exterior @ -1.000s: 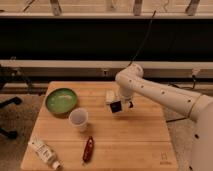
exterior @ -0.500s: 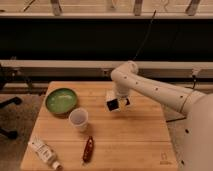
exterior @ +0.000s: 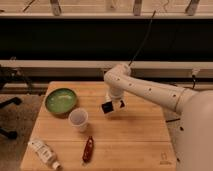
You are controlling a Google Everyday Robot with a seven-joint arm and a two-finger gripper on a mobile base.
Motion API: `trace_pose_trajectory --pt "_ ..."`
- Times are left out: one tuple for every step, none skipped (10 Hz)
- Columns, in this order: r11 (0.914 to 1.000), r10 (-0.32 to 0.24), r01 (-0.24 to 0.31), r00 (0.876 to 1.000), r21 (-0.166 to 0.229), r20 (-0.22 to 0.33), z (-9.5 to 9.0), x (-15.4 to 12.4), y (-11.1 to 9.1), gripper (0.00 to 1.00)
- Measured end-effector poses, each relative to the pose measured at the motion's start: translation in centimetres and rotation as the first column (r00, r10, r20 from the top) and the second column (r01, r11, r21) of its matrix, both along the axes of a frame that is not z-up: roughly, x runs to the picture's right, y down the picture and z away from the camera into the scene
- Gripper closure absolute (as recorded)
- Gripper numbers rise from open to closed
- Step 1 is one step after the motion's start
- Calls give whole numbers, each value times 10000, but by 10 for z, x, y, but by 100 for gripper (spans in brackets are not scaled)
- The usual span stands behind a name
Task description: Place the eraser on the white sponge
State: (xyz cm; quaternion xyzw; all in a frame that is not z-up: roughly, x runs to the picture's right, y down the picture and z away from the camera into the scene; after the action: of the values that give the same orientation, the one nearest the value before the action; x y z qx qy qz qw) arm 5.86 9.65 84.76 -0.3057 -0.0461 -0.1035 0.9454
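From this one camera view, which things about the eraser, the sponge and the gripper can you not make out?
- White sponge: not visible anywhere; possibly hidden behind the arm or gripper.
- Eraser: only a dark block at the gripper; its edges merge with the gripper.
- Whether the eraser touches the table or hangs above it: unclear from this angle.
- Tube: label too small to read.
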Motion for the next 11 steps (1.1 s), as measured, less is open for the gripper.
trace_pose_trajectory --pt "9999 66 -66 10000 83 6 2 5 -9 100" --pt "9999 118 -118 9999 81 -42 5 12 -17 100" --pt "9997 189 -189 9998 132 -31 9 15 -31 100" --pt "9994 282 -282 9996 192 -4 17 18 -52 100" --pt "9991 355 -355 9994 222 -3 21 22 -64 100" --pt "9988 423 -423 9991 242 -3 24 25 -71 100" --pt "9989 424 -424 9991 199 -5 28 25 -75 100" --pt "9989 426 -427 9991 193 42 33 23 -79 100" --pt "9991 408 -409 9992 150 60 39 21 -80 100" --pt "9992 395 -395 9992 47 44 52 21 -76 100" --pt "9992 398 -398 9992 0 46 58 21 -73 100"
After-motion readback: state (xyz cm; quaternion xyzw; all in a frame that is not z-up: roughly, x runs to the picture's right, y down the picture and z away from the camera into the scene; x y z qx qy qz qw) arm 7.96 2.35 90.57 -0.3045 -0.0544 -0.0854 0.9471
